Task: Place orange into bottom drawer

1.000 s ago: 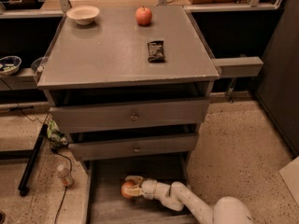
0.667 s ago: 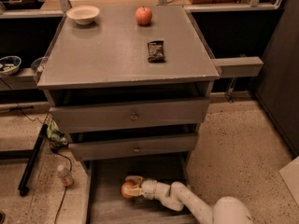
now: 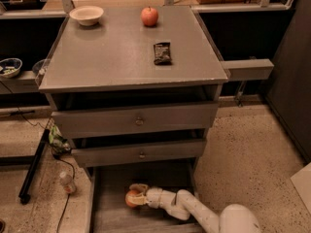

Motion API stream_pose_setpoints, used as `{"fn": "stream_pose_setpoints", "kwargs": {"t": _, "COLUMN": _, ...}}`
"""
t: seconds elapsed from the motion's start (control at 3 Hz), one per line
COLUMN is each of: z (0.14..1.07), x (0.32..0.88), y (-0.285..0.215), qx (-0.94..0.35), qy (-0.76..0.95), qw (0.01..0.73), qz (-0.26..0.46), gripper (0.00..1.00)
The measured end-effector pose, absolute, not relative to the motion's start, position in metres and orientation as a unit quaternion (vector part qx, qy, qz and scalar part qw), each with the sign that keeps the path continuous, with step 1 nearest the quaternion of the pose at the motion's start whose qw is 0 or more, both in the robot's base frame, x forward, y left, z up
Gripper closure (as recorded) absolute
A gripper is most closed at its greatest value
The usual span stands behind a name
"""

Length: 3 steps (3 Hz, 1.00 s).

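The orange [image 3: 131,199] is low in the camera view, inside the pulled-out bottom drawer [image 3: 114,217] near its left middle. My gripper [image 3: 135,195] reaches in from the lower right on a white arm and is shut on the orange, one finger above it and one below. I cannot tell whether the fruit rests on the drawer floor or hangs just over it.
The grey cabinet top holds a red apple [image 3: 149,16], a white bowl [image 3: 87,14] and a dark snack bar [image 3: 162,53]. Two upper drawers [image 3: 138,122] stand slightly ajar. A small bottle [image 3: 66,182] and cables lie on the floor at left.
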<state>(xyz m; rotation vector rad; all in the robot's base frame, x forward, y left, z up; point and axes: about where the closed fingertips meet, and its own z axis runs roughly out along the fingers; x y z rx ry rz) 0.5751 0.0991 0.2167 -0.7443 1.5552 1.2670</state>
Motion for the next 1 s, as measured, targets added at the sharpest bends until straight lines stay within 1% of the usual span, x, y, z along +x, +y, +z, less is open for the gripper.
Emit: {"fn": "stream_pose_setpoints", "kwargs": {"t": 1.0, "z": 0.182, "x": 0.584, "y": 0.095, "qx": -0.273, "qy": 0.637, "qw": 0.486, "qz": 0.532, "gripper": 1.0}}
